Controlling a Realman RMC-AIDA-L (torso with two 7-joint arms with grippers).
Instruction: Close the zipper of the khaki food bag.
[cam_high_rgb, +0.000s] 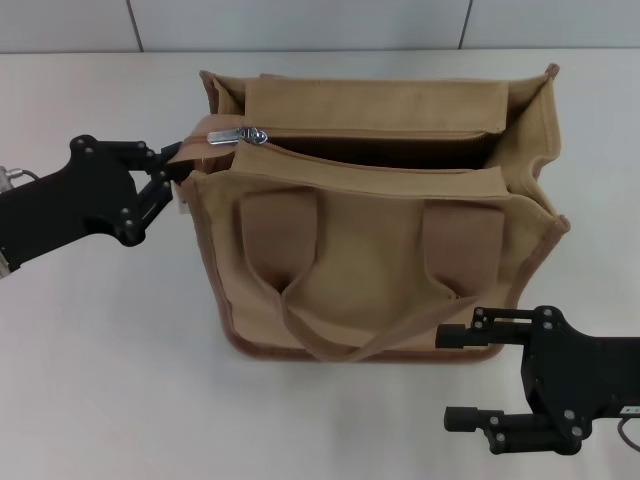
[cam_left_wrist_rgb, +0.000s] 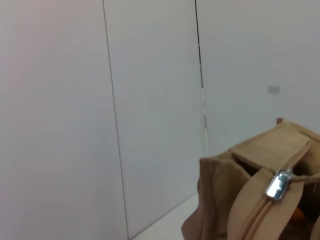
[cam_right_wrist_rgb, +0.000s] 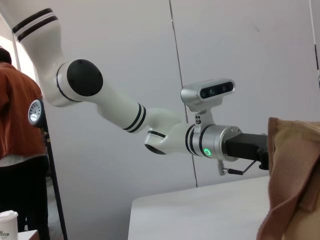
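Observation:
The khaki food bag (cam_high_rgb: 370, 250) stands upright in the middle of the table, handles toward me. Its zipper (cam_high_rgb: 350, 140) lies open, with a dark gap along the top. The silver pull tab (cam_high_rgb: 237, 135) sits at the bag's left end. My left gripper (cam_high_rgb: 172, 168) is at that end, closing on the end of the zipper tape just left of the pull. The left wrist view shows the pull tab (cam_left_wrist_rgb: 278, 184) and the bag's corner (cam_left_wrist_rgb: 220, 175). My right gripper (cam_high_rgb: 458, 377) is open and empty at the bag's near right corner, not touching it.
The bag stands on a white table (cam_high_rgb: 90, 350), with a pale panelled wall (cam_high_rgb: 300, 25) behind it. In the right wrist view my white left arm (cam_right_wrist_rgb: 125, 112) reaches to the bag's edge (cam_right_wrist_rgb: 292, 170). A person in orange (cam_right_wrist_rgb: 15, 115) stands far off beside a paper cup (cam_right_wrist_rgb: 9, 222).

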